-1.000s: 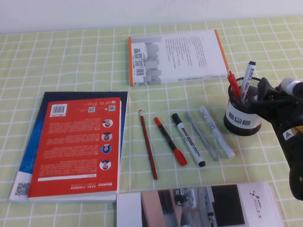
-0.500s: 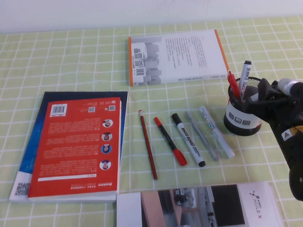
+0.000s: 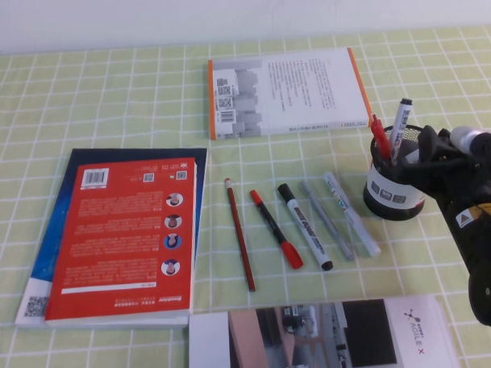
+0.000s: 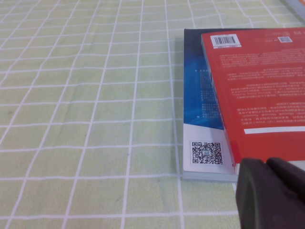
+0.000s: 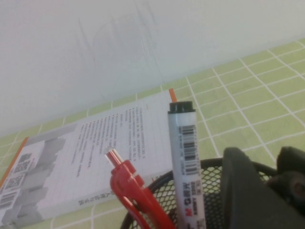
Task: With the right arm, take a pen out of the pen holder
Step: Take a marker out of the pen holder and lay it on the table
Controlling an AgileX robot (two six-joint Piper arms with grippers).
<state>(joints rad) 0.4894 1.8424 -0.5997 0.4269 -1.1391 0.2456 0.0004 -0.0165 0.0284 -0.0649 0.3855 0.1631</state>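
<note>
Right gripper [image 3: 428,155] at pen holder [image 3: 391,193] rim, mid-right of high view; left gripper [image 4: 271,191] beside red book [image 4: 257,76] corner. I can't tell the right one's opening or grip. Marker [image 3: 401,120] and red pen [image 3: 378,136] both in holder, extraction pending.

Bright, even light covers the tabletop [image 3: 105,92]; shadows are faint; the right wrist view's nearest foreground is blurred.

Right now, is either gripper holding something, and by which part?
It cannot be told for the right gripper, at the rim of the pen holder beside the white marker. The left gripper, by the red book, holds nothing.
</note>
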